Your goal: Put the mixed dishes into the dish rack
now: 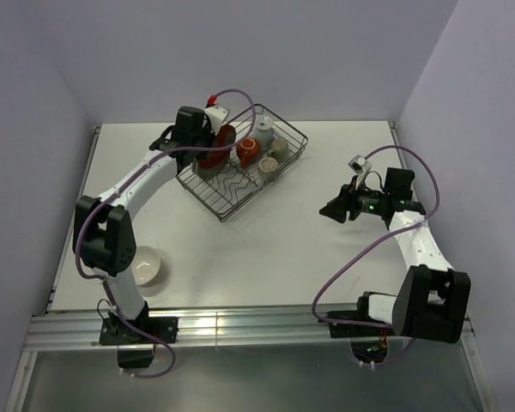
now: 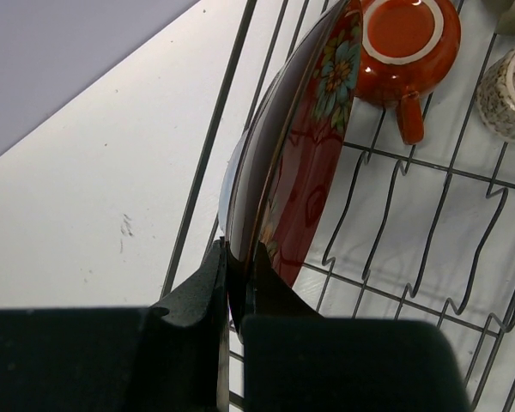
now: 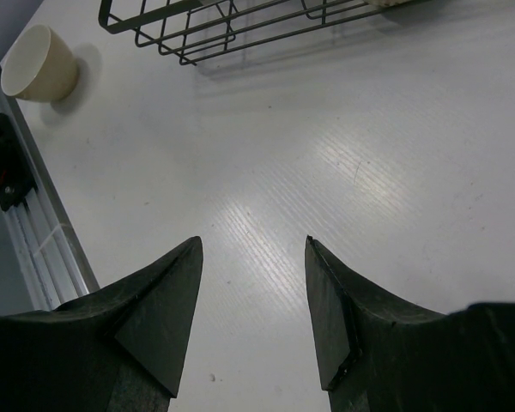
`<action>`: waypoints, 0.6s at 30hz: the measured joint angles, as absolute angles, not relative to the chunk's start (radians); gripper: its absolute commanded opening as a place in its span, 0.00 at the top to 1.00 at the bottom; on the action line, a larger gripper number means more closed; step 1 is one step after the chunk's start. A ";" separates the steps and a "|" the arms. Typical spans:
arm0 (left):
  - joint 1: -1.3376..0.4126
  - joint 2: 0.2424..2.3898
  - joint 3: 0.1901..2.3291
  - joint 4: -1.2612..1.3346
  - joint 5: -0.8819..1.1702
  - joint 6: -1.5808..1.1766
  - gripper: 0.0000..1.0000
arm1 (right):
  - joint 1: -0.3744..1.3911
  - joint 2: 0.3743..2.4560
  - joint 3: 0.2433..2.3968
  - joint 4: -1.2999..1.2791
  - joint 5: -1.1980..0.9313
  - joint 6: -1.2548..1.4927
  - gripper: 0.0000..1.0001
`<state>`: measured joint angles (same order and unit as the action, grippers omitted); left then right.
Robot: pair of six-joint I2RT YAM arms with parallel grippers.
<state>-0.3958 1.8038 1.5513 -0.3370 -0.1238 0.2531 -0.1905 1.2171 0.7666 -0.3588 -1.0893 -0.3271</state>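
Left wrist, left pincer (image 2: 240, 257) pinching red floral plate (image 2: 313, 163) rim, grip unclear overhead

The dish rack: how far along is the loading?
Done: an orange-red mug and three small cups sit in the dish rack. In hand: the left gripper is shut on the red floral plate, standing on edge inside. Left: the cream bowl on the table; the right gripper is open, empty.

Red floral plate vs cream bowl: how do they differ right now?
Red floral plate stands on edge in the dish rack; cream bowl sits upright on the table, outside it. The plate is pinched by the left pincer; the bowl is untouched. Plate is patterned red, bowl plain cream. Both are round dishes.
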 measured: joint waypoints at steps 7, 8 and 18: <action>-0.397 1.804 1.472 -0.279 -0.102 0.272 1.00 | -0.191 1.222 0.767 -0.359 -1.089 -0.330 0.42; -0.396 1.804 1.456 -0.273 -0.103 0.273 1.00 | -0.191 1.226 0.767 -0.359 -1.089 -0.330 0.42; -0.402 1.804 1.355 -0.191 -0.128 0.294 0.97 | -0.191 1.237 0.767 -0.359 -1.089 -0.330 0.41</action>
<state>-0.4023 1.8038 1.3548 -0.1905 -0.1284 0.2939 -0.1905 1.2366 0.7666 -0.3588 -1.0885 -0.3298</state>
